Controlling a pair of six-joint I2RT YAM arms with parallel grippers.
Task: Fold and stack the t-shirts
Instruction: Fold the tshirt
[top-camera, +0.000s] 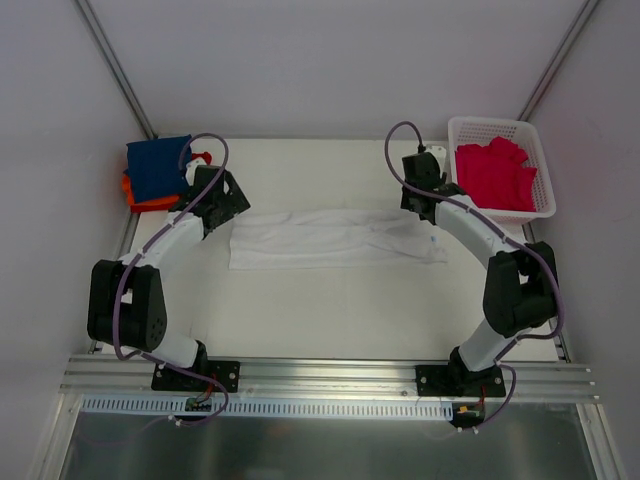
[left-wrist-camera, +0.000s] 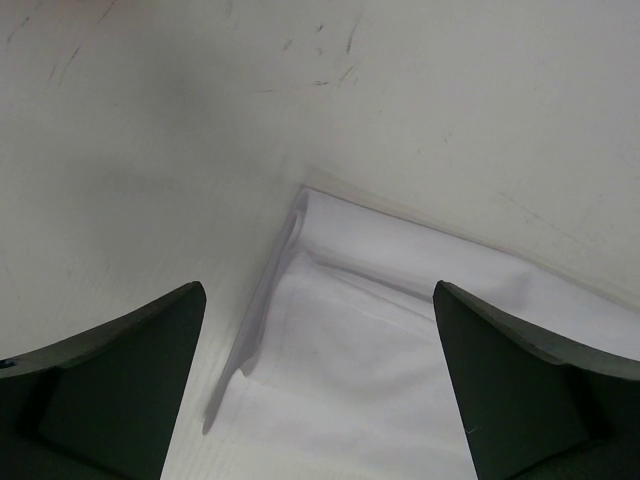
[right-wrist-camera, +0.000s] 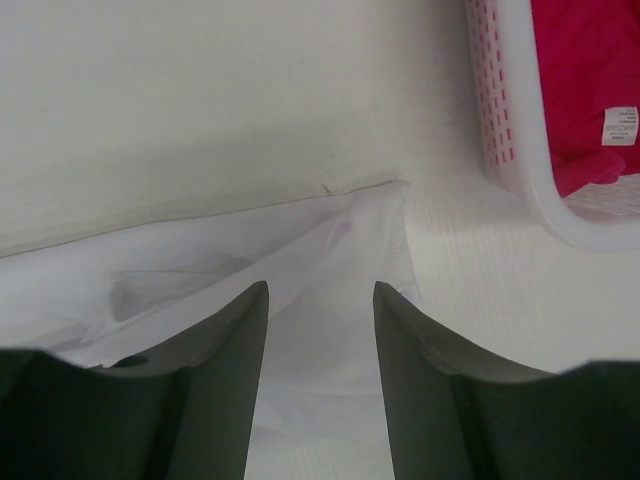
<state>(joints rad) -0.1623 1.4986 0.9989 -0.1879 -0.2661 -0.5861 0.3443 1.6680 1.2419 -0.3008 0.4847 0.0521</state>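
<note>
The white t-shirt (top-camera: 335, 238) lies on the table as a long, flat folded strip. My left gripper (top-camera: 222, 205) hovers over its left end, open and holding nothing. In the left wrist view the gripper (left-wrist-camera: 318, 292) has its fingers spread wide above the shirt's corner (left-wrist-camera: 400, 340). My right gripper (top-camera: 420, 200) is open over the right end. In the right wrist view the gripper (right-wrist-camera: 320, 287) has bare cloth (right-wrist-camera: 250, 260) showing between its fingers. A folded navy t-shirt (top-camera: 157, 167) rests on an orange-red one (top-camera: 140, 200) at the back left. A crimson-pink t-shirt (top-camera: 495, 175) fills the basket.
The white lattice basket (top-camera: 500, 125) stands at the back right corner, close to my right gripper. Its wall (right-wrist-camera: 515, 170) and the pink cloth with a label (right-wrist-camera: 620, 125) show in the right wrist view. Grey walls enclose the table on three sides.
</note>
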